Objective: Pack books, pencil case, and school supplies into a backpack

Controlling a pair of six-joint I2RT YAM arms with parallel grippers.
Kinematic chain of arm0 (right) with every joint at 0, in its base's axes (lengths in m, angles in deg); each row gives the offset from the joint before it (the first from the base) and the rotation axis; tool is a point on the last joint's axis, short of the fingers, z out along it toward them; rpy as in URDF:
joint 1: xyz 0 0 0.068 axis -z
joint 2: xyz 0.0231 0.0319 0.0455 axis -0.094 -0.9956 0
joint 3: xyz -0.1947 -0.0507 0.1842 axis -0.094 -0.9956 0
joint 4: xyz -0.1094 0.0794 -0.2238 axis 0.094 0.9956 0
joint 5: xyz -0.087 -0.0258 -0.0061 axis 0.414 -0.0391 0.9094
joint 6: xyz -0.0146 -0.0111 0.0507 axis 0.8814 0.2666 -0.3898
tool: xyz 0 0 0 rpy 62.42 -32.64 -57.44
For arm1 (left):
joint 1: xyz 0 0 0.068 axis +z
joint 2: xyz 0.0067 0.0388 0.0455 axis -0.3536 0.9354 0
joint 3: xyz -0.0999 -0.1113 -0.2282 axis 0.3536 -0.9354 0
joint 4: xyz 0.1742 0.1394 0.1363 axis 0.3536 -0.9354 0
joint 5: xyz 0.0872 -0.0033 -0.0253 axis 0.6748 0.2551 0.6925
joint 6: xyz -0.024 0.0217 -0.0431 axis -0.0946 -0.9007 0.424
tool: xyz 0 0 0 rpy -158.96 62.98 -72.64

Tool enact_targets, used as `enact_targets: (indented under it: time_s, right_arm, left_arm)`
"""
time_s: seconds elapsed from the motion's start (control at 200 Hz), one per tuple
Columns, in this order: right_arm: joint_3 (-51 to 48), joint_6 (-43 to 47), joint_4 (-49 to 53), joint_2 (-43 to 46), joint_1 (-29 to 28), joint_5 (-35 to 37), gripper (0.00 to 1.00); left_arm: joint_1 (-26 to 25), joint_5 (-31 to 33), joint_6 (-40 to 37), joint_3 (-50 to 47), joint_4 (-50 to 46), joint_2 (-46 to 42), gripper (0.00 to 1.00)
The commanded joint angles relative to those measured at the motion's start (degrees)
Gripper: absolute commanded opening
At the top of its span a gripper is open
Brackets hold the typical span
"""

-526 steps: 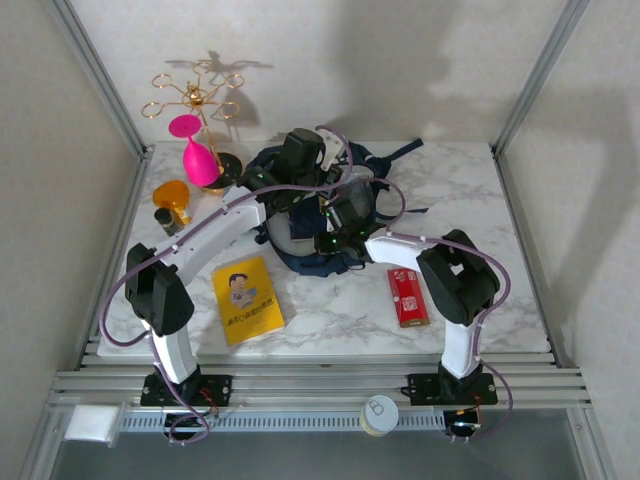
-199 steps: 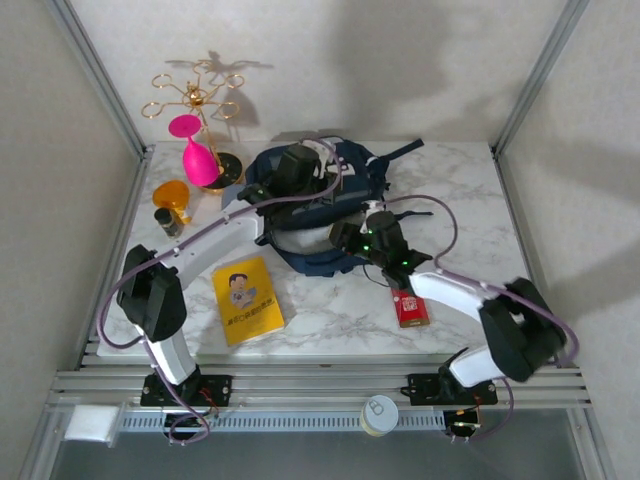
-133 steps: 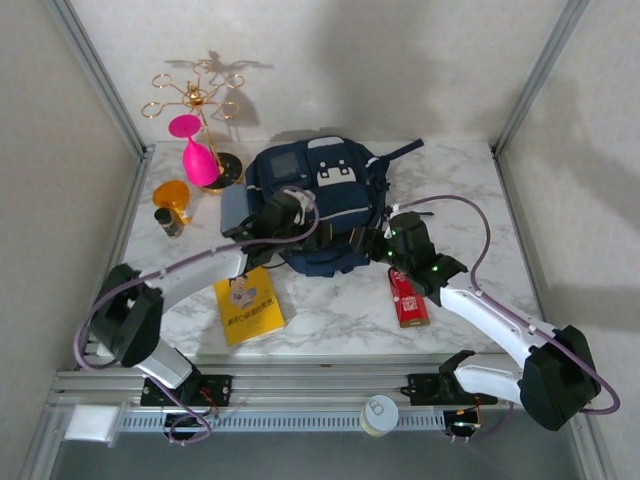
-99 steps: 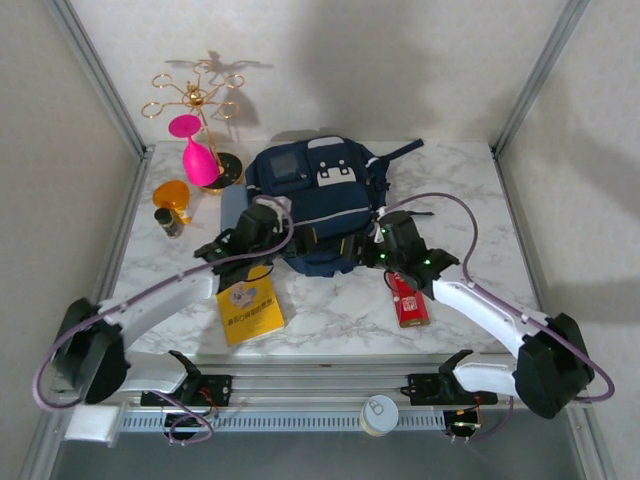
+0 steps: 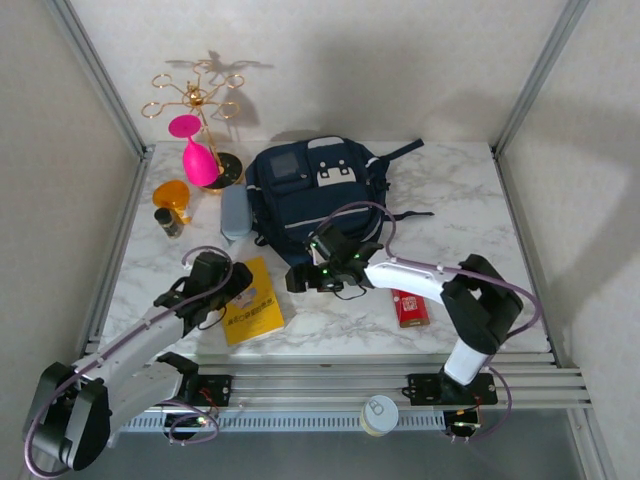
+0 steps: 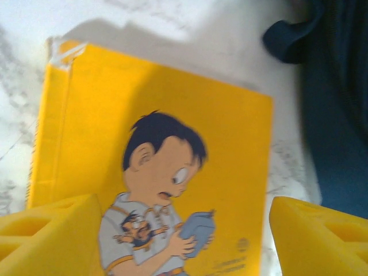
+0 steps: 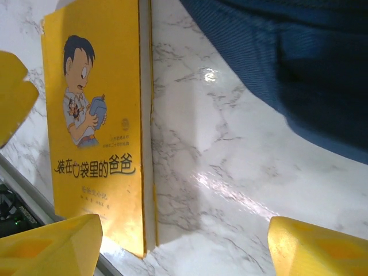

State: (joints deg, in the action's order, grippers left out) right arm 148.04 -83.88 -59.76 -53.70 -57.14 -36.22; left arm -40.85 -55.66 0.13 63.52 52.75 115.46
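Both pincers you are holding spread and empty, left gripper (image 5: 222, 288) (image 6: 184, 233) hovering over the yellow book (image 5: 256, 316) (image 6: 172, 144) (image 7: 98, 115), right gripper (image 5: 300, 279) (image 7: 184, 244) at its 2 o'clock, navy backpack (image 5: 310, 195) lying at its 1 o'clock.

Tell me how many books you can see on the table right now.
1. The yellow book lies flat on the table, by the near left corner of the backpack. Others may be hidden inside the backpack.

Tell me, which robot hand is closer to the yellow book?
Left. The left hand hangs over the yellow book; the right hand is off its right edge, above the table.
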Motion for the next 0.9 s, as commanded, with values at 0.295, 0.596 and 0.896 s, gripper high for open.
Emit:
enact_targets:
  time_s: [0.295,0.596,0.896]
  right_arm:
    - [11.1,-4.1,-0.8,-13.8,-5.8,-4.2,0.7]
    - [13.8,-4.8,-2.0,-19.5,-6.8,-6.5,0.62]
    - [15.9,-5.4,-3.0,-17.5,-7.4,-10.9,0.59]
  left_arm:
    - [0.5,9.6,4.4,-2.6,-9.3,-1.1,0.71]
    - [0.6,1.7,2.6,-6.7,-3.2,0.3,0.62]
    - [0.5,2.1,3.2,-9.2,-2.8,0.2,0.57]
